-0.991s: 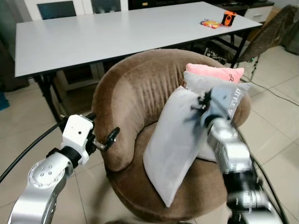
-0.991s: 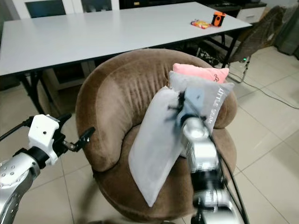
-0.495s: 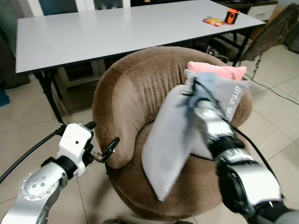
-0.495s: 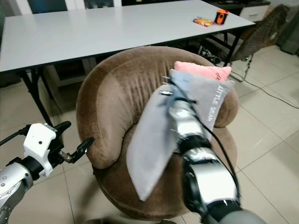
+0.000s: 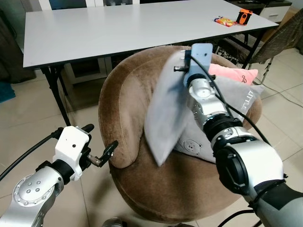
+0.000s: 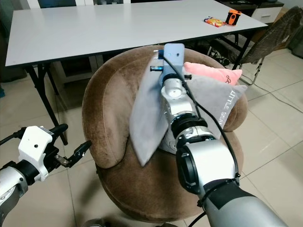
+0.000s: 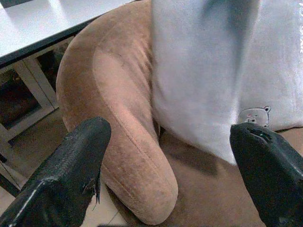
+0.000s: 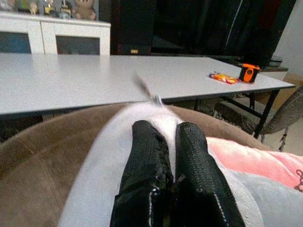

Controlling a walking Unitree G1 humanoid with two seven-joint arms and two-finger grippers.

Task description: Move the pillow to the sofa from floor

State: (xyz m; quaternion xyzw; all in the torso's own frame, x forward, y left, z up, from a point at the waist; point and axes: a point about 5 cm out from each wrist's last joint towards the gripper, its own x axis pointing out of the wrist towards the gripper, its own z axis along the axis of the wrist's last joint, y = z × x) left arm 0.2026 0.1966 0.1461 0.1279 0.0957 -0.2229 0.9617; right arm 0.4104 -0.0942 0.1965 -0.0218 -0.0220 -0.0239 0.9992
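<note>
Over the brown sofa, the grey pillow is held up by its top edge, hanging free above the seat, close to the curved backrest. The right gripper is seen with its fingers clenched on the pillow's upper edge. A second grey pillow and a pink pillow are seen propped on the sofa's right side. The left gripper is held near the sofa's left armrest, its fingers spread wide, grasping nothing. A white desk stands on the far side.
</note>
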